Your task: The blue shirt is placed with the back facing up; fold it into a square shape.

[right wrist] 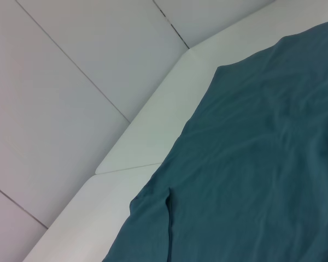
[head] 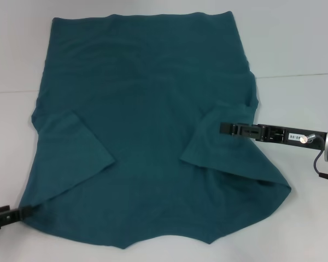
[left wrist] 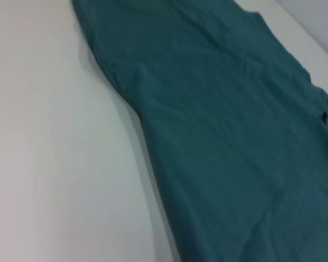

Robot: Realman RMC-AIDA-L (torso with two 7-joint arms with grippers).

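Note:
The blue shirt (head: 147, 120) lies spread flat on the white table (head: 295, 43), plain side up, no lettering showing. Both sleeves are folded inward over the body, the left sleeve (head: 71, 144) and the right sleeve (head: 218, 150). My left gripper (head: 19, 213) is at the shirt's near left corner, low at the table's front edge. My right gripper (head: 224, 128) reaches in from the right and sits at the folded right sleeve's edge. The left wrist view shows the shirt (left wrist: 235, 136) along bare table. The right wrist view shows the shirt (right wrist: 251, 180) near a table corner.
Bare white table (head: 11, 54) surrounds the shirt on the left, right and far sides. A seam line (head: 300, 75) crosses the table top. The right wrist view shows the table's edge (right wrist: 153, 131) and grey panels (right wrist: 71, 82) beyond it.

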